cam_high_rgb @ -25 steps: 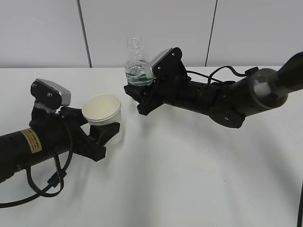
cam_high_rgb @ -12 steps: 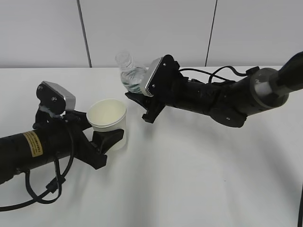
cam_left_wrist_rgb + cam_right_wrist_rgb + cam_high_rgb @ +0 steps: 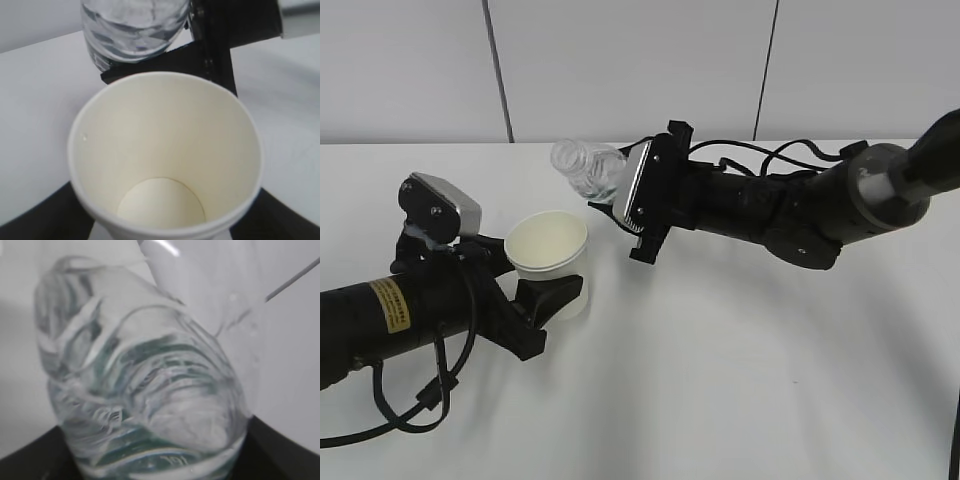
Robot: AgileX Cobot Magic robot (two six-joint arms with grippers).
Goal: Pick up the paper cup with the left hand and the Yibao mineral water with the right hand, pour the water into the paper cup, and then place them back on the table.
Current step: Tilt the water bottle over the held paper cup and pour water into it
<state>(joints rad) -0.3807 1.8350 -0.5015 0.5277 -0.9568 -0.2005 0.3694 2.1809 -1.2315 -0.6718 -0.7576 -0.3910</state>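
The off-white paper cup (image 3: 548, 255) is held upright by my left gripper (image 3: 535, 300), which is shut on its lower body. In the left wrist view the paper cup (image 3: 165, 155) is empty and dry inside. My right gripper (image 3: 620, 215) is shut on the clear Yibao mineral water bottle (image 3: 588, 170), tipped to the left with its open neck pointing left, above and behind the cup. The bottle fills the right wrist view (image 3: 145, 390), with greenish water showing. Its ribbed shoulder shows above the cup in the left wrist view (image 3: 132, 30).
The white table (image 3: 740, 380) spreads under both arms. A pale panelled wall (image 3: 620, 60) stands behind it. Black cables (image 3: 415, 400) hang under the left arm.
My right gripper has rolled the bottle from upright to leaning far left, its neck now over the cup's far side. The left gripper with the cup shifted slightly right and lower.
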